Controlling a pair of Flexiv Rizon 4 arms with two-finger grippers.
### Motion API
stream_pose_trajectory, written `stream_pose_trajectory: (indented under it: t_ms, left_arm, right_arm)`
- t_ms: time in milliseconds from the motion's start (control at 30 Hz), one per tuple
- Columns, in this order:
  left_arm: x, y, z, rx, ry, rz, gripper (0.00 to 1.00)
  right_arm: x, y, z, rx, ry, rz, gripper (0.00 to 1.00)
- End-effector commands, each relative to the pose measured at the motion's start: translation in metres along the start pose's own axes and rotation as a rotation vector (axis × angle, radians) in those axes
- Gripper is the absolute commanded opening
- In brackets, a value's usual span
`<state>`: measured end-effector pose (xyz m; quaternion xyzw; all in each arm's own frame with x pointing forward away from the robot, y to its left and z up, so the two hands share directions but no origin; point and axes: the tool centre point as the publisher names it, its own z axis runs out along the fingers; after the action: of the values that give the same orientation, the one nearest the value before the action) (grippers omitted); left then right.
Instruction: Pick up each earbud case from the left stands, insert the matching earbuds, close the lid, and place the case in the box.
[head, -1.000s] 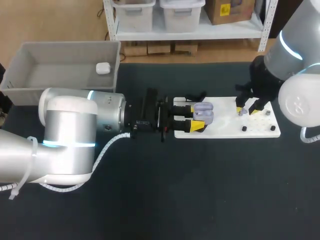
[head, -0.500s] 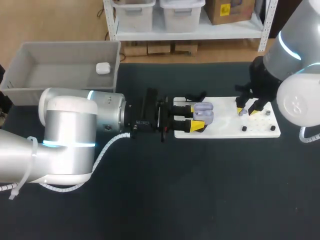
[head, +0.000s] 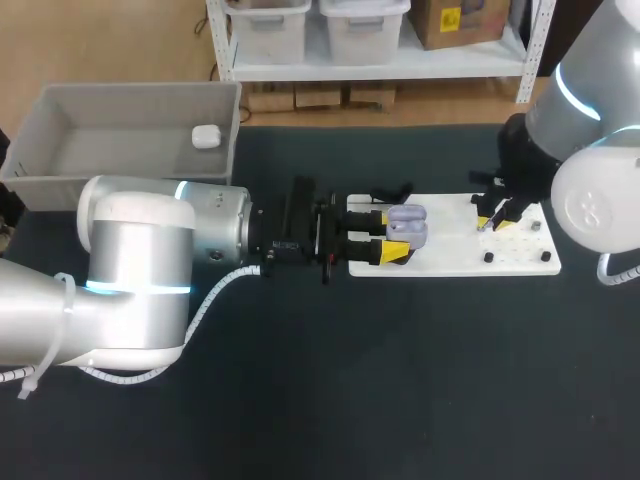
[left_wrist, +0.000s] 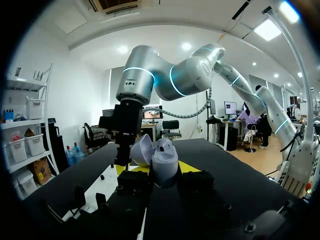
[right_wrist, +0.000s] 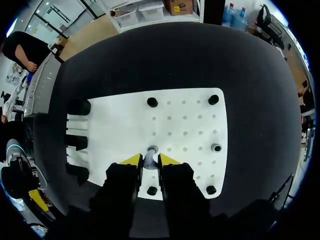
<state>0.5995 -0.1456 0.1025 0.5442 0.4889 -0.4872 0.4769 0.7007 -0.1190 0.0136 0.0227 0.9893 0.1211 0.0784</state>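
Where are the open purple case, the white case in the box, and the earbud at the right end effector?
purple case (left_wrist: 165, 161): left wrist view, on its front shell.
white case (head: 206, 136): head view, on its top.
earbud (right_wrist: 149, 160): right wrist view, on its grey body.

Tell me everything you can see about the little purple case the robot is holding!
The earbud case is small, rounded and pale purple, and looks like smooth plastic. It is open, its two halves spread apart at the hinge. The left gripper holds it between its yellow-tipped fingers, one on each side, at the left end of the white board. Whether it touches the board, or has earbuds inside, cannot be seen.
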Motion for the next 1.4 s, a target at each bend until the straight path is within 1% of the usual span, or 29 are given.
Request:
stream_pose_trajectory:
  t_ms: [33,167,333,567,700,833,1033,1267,1400]
  left_arm:
    - [0.001,-0.001,0.0,-0.006,-0.003,0.003,0.0]
    - [0.001,-0.001,0.0,-0.006,-0.003,0.003,0.0]
    - [0.001,-0.001,0.0,-0.006,-0.003,0.003,0.0]
    - [0.001,-0.001,0.0,-0.006,-0.003,0.003,0.0]
    - [0.001,-0.001,0.0,-0.006,-0.003,0.003,0.0]
    - [0.001,-0.001,0.0,-0.006,-0.003,0.003,0.0]
    - [0.001,-0.001,0.0,-0.006,-0.003,0.003,0.0]
    - [0.001,-0.001,0.0,-0.006,-0.003,0.003,0.0]
    - [0.001,-0.001,0.0,-0.006,-0.003,0.003,0.0]
  right_arm:
    - [0.001,0.0,-0.001,0.001,-0.001,0.001,0.0]
    - [0.002,0.0,-0.004,0.002,-0.004,0.0,0.0]
    - [0.005,0.003,-0.016,0.003,-0.023,-0.009,0.0]
    - [0.014,0.012,-0.047,0.008,-0.051,-0.043,0.0]
    - [0.02,0.021,-0.076,0.007,-0.078,-0.089,0.0]
    - [0.031,0.034,-0.109,0.02,-0.101,-0.174,0.0]
    - [0.049,0.06,-0.155,0.049,-0.12,-0.282,0.0]
    - [0.073,0.096,-0.187,0.071,-0.084,-0.405,0.0]
    - [0.088,0.116,-0.199,0.058,-0.058,-0.466,0.0]
